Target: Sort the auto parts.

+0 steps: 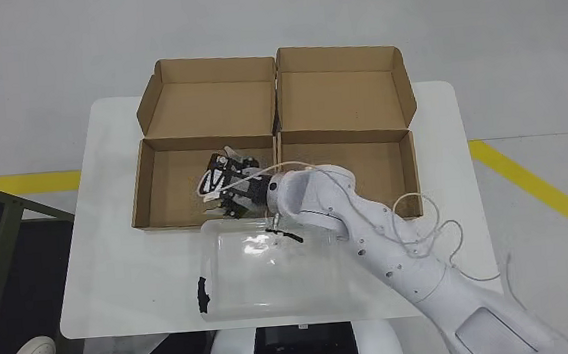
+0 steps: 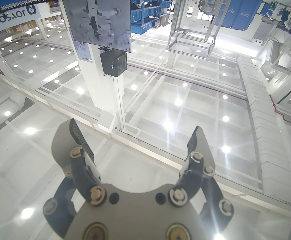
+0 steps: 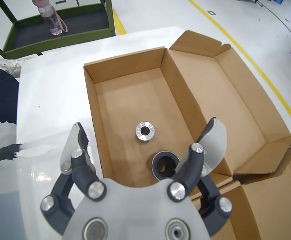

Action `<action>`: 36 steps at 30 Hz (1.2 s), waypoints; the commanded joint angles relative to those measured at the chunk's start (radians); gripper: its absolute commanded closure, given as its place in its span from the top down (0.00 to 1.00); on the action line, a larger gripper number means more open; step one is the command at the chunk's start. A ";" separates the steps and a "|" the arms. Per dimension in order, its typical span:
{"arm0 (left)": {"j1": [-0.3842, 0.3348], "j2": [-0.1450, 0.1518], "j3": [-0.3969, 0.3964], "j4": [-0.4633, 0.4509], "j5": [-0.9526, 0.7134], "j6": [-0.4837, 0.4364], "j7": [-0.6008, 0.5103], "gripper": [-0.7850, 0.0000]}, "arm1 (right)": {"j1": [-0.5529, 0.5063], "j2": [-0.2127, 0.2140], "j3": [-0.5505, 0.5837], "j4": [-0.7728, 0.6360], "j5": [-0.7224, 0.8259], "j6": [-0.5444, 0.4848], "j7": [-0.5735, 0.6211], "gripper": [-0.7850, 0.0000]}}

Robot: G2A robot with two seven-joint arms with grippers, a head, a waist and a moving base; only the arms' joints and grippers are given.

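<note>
In the top view, two brown boxes sit side by side on the white table [image 1: 118, 240]. Both have their lids folded back. The first box [image 1: 170, 191] is a little left of the middle of the frame. The second box [image 1: 364, 171] touches it and is a little right of the middle.

My right arm comes in from the lower right corner of the frame. It crosses the front of the second box. My right gripper [image 1: 230, 186] hangs over the first box.

My right wrist view looks down into the first box [image 3: 127, 97]. My right gripper [image 3: 146, 127] is spread wide and has nothing in it. Two auto parts lie on the box floor between my fingers. One is a shiny silver ring [image 3: 145, 131] with a dark hole in its middle. Near it, but not touching, is a black ring [image 3: 164, 164]. One of my fingers hides part of the black ring.

My left gripper [image 2: 134, 125] points up at the ceiling lights. It is spread wide too and holds nothing.

A clear plastic tub [image 1: 262, 274] sits on the table, low in the middle of the top view, just in front of the boxes.
</note>
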 commanded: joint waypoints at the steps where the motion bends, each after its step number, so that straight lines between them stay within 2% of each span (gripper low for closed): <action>1: 0.000 0.000 0.000 0.000 0.000 0.000 0.000 1.00 | -0.023 0.008 0.021 -0.043 -0.005 -0.012 0.005 1.00; 12: 0.000 0.000 0.000 0.000 0.000 0.000 0.000 1.00 | -0.191 0.061 0.163 -0.255 -0.010 -0.116 -0.012 1.00; 21: 0.000 0.000 0.000 0.000 0.000 0.000 0.000 1.00 | -0.364 0.109 0.340 -0.404 -0.057 -0.163 -0.082 1.00; 31: 0.000 0.000 0.000 0.000 0.000 0.000 0.000 1.00 | -0.568 0.156 0.598 -0.495 -0.090 -0.196 -0.209 1.00; 36: 0.000 0.000 0.000 0.000 0.000 0.000 0.000 1.00 | -0.656 0.173 0.700 -0.506 -0.132 -0.211 -0.327 1.00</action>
